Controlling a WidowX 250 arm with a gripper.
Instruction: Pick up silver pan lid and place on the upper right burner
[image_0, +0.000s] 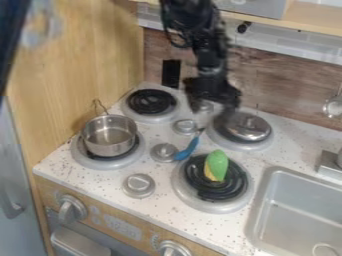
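The black gripper (214, 107) hangs over the back middle of the stovetop, its two fingers spread apart with nothing held between them. Just to its right and slightly lower, the silver pan lid (248, 127) lies on the upper right burner (242, 145), whose grey rim shows around it. The right finger is close to the lid's left edge in this view; whether they touch, I cannot tell.
A silver pot (109, 135) stands on the lower left burner. A green and yellow toy (216, 165) lies on the lower right burner, with a blue utensil (188, 149) behind it. The upper left burner (152, 102) is bare. The sink (300, 212) is at right.
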